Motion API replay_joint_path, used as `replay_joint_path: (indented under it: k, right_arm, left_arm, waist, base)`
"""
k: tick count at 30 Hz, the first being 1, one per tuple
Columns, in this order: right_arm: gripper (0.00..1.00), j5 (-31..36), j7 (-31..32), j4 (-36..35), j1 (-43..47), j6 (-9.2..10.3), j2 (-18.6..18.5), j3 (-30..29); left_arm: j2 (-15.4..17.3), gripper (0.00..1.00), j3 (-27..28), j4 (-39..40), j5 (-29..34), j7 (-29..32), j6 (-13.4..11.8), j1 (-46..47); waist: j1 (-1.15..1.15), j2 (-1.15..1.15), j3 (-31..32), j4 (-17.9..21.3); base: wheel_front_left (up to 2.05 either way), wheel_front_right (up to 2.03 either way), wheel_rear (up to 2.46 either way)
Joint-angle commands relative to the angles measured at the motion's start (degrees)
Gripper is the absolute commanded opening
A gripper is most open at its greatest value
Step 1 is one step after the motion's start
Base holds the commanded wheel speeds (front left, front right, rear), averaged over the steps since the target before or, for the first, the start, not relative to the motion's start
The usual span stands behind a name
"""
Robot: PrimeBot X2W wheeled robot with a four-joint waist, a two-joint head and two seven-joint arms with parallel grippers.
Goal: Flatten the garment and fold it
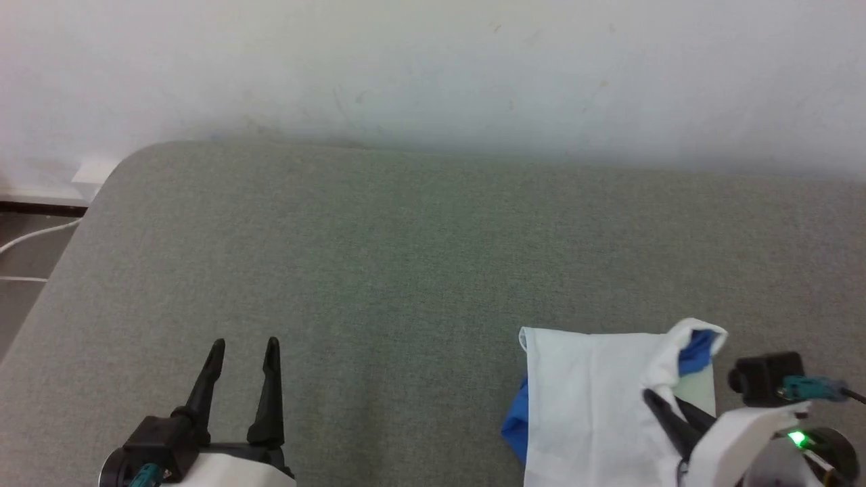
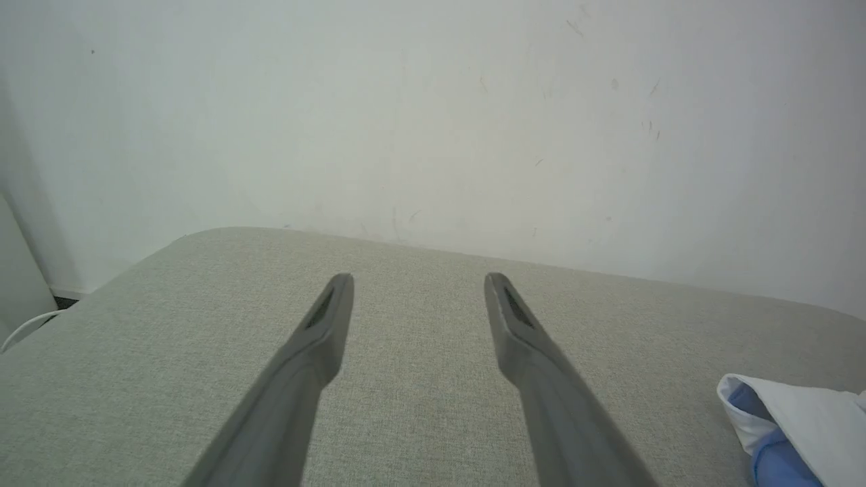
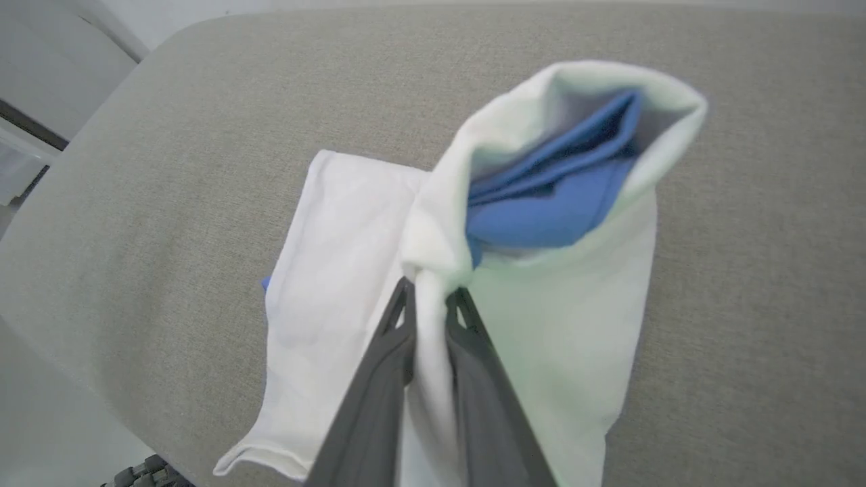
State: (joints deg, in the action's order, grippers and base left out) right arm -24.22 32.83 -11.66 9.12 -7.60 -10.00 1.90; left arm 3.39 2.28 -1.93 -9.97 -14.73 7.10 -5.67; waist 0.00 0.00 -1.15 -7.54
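So the right gripper (image 3: 431, 291) has its two fingers nearly closed on a bunched ridge of white cloth, pinching the garment (image 1: 588, 399) up off the surface. The lifted bit opens like a little hood, and you can see the blue sleeve layered inside it. My guess is it's holding that edge so it can drag or flip a fold over. The rest of the shirt already lies as a fairly flat white panel with a sliver of blue poking out its left side. The whole thing sits at the near right of the table, close to the front edge.

The left gripper (image 1: 245, 345) hangs over bare fabric at the near left, fingers spread wide with nothing in them, well apart from the shirt. Looks parked to me, keeping out of the way.

The surface is a grey-green woven pad (image 1: 406, 257) with a rounded far-left corner, pushed up against a scuffed white wall (image 1: 433, 67). A pale cable (image 1: 34, 237) trails on the floor off to the left.
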Motion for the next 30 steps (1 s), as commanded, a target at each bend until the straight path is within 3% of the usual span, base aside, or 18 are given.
replay_joint_path:
  k: [1,11,23,24,25,30]
  right_arm:
    - [0.0,-0.39,0.05,-0.2,-1.54,0.11,0.67,1.13]
    - [0.0,1.32,-1.72,8.55,-7.86,0.11,1.19,11.01]
    - [0.0,2.39,-6.6,22.67,-13.26,0.11,2.65,14.93]
    - [0.41,2.59,-7.03,23.53,-13.69,0.11,2.65,15.38]
    - [1.0,2.82,-7.65,24.32,-14.13,0.11,2.66,15.66]
    - [1.0,1.71,-10.36,26.14,-15.93,0.11,3.04,19.35]
  left_arm:
    - [-0.15,1.0,-0.07,-0.12,0.3,-0.27,0.37,-0.39]
    - [0.49,1.0,-1.32,-0.72,-0.07,-0.27,0.38,0.23]
    - [0.86,1.0,-2.63,-1.65,-0.66,-0.27,0.38,0.94]
    - [0.89,1.0,-2.68,-1.67,-0.72,-0.27,0.38,1.06]
    - [0.9,1.0,-2.72,-1.69,-0.78,-0.27,0.38,1.2]
    - [0.9,1.0,-2.8,-2.14,-0.97,-0.27,0.38,1.72]
  waist:
    - [0.0,0.0,0.04,-0.66]
    - [0.0,0.0,-0.25,-3.75]
    - [0.0,0.0,-1.96,-5.83]
    - [0.0,0.0,-2.22,-5.88]
    - [0.0,0.0,-2.45,-5.92]
    - [0.0,0.0,-2.75,-5.65]
  base:
    - [0.0,0.0,0.0]
    - [0.0,0.0,0.0]
    - [0.0,0.0,0.0]
    - [0.0,0.0,0.0]
    - [0.0,0.0,0.0]
    - [0.0,0.0,0.0]
